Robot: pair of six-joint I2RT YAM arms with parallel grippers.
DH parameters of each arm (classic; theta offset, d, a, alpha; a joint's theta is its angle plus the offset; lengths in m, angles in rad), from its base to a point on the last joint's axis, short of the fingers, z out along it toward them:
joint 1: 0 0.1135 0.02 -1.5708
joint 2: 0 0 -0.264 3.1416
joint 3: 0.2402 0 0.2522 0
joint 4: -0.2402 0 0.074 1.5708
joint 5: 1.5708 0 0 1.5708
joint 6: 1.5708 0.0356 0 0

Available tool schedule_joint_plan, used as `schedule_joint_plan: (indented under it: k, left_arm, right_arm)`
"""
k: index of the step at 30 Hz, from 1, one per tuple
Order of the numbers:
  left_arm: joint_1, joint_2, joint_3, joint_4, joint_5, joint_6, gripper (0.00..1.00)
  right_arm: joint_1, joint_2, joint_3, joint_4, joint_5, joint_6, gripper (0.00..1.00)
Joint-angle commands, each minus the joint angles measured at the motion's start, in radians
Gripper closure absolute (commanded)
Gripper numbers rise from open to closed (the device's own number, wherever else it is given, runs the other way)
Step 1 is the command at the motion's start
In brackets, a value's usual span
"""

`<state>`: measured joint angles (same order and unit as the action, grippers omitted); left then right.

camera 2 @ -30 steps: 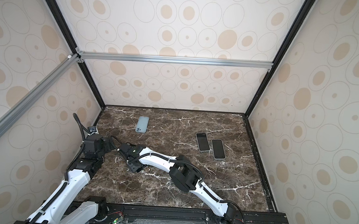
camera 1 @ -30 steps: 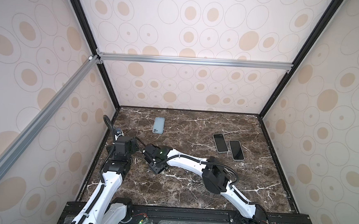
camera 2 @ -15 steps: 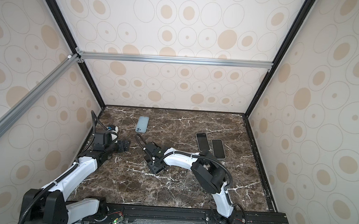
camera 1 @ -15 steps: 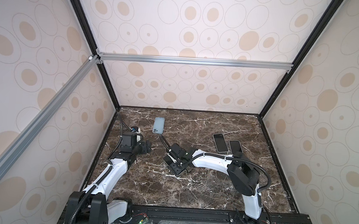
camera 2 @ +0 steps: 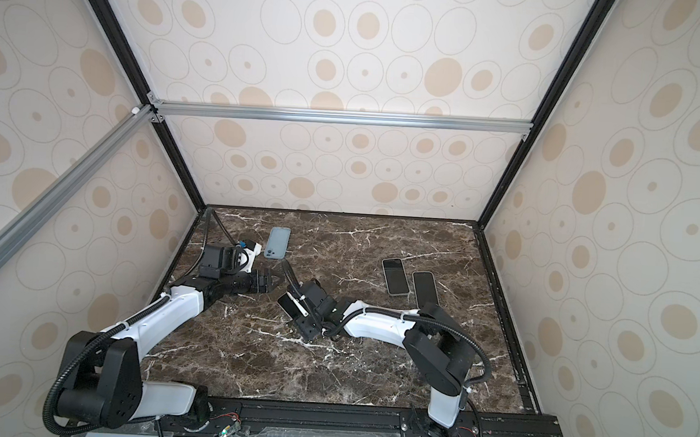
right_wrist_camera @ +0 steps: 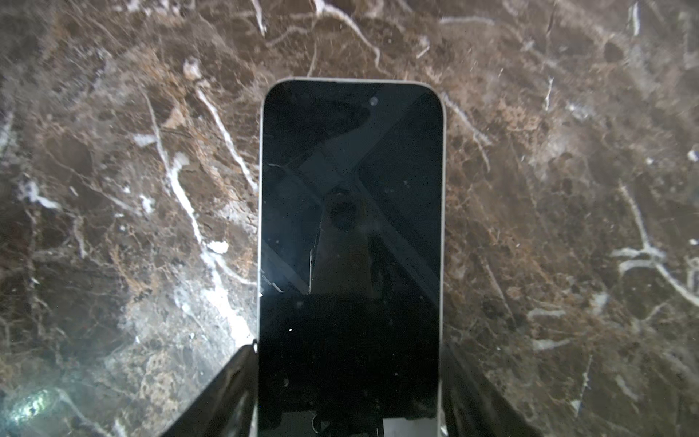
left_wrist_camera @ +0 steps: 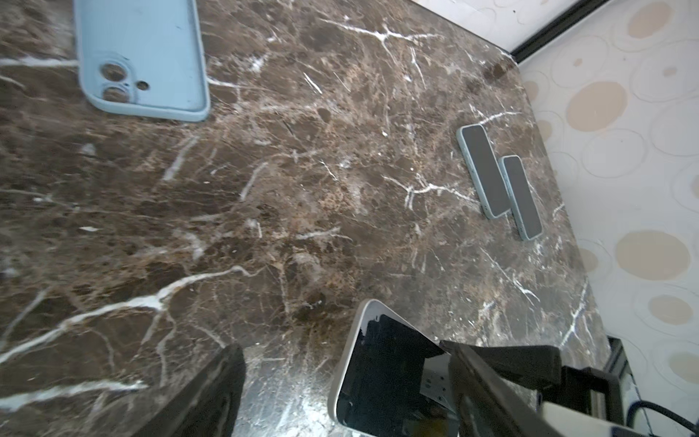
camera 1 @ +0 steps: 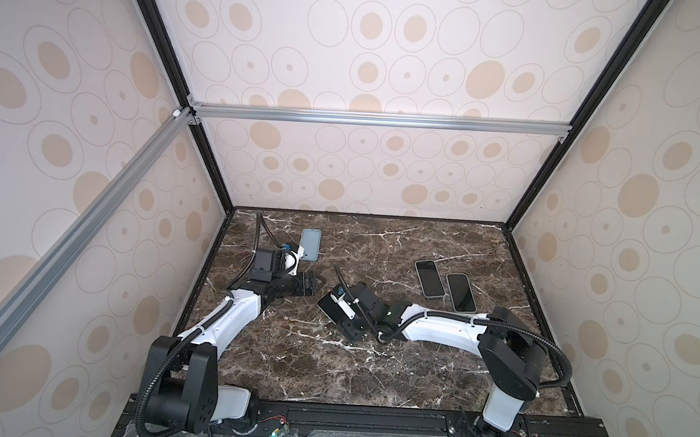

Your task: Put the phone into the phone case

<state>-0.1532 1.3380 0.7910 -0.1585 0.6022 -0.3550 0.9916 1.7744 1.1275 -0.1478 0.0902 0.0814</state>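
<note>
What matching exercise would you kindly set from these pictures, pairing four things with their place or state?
Things:
1. phone case
2. phone
3. spare phones
4. left gripper

Places or states:
a. clamped in the right gripper, screen dark
b. jaws apart, close to the phone
c. lying empty, back left of the table
d. flat, side by side, on the right

Pairs: 1c, 2a, 3d, 4b

Clear marble table [camera 1: 372,375] right of the phone case [camera 1: 310,244], out to two side-by-side phones [camera 1: 430,278]. Blocked just nearside of the case by the left gripper [camera 1: 313,286], then the right gripper [camera 1: 344,313] gripping a phone [camera 1: 330,310].
</note>
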Motion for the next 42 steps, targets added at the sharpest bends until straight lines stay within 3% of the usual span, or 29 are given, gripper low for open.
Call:
schedule_joint_plan:
  k: [1, 7, 12, 24, 27, 30, 33, 36, 42]
  left_arm:
    - [-0.012, 0.003, 0.044, -0.041, 0.114, -0.020, 0.18]
    - [-0.016, -0.001, 0.055, -0.057, 0.148, -0.042, 0.24]
    - [-0.016, -0.008, 0.060, -0.042, 0.214, -0.067, 0.38]
    - [-0.016, -0.067, 0.026, 0.082, 0.340, -0.176, 1.00]
    - [-0.015, -0.088, 0.022, 0.128, 0.346, -0.220, 1.00]
    - [-0.017, -0.119, 0.019, 0.206, 0.335, -0.290, 1.00]
    - [-0.016, -0.165, 0.022, 0.301, 0.287, -0.365, 1.00]
    - [-0.016, -0.209, 0.028, 0.416, 0.247, -0.441, 1.00]
    - [-0.016, -0.264, 0.036, 0.779, 0.225, -0.631, 1.00]
  right_arm:
    - [-0.005, -0.064, -0.008, 0.103, 0.017, -0.037, 0.46]
    - [-0.004, -0.118, -0.015, 0.123, 0.028, -0.062, 0.46]
    - [-0.004, -0.156, -0.018, 0.127, 0.031, -0.075, 0.46]
    - [-0.004, -0.198, -0.017, 0.144, 0.020, -0.084, 0.47]
    - [-0.004, -0.212, -0.011, 0.142, 0.030, -0.080, 0.42]
    - [-0.005, -0.241, -0.004, 0.146, 0.052, -0.064, 0.17]
    - [-0.014, -0.288, 0.019, 0.138, 0.058, -0.032, 0.06]
    - [-0.059, -0.343, 0.051, 0.118, 0.007, 0.037, 0.00]
    - [-0.250, -0.472, 0.040, 0.185, -0.219, 0.224, 0.01]
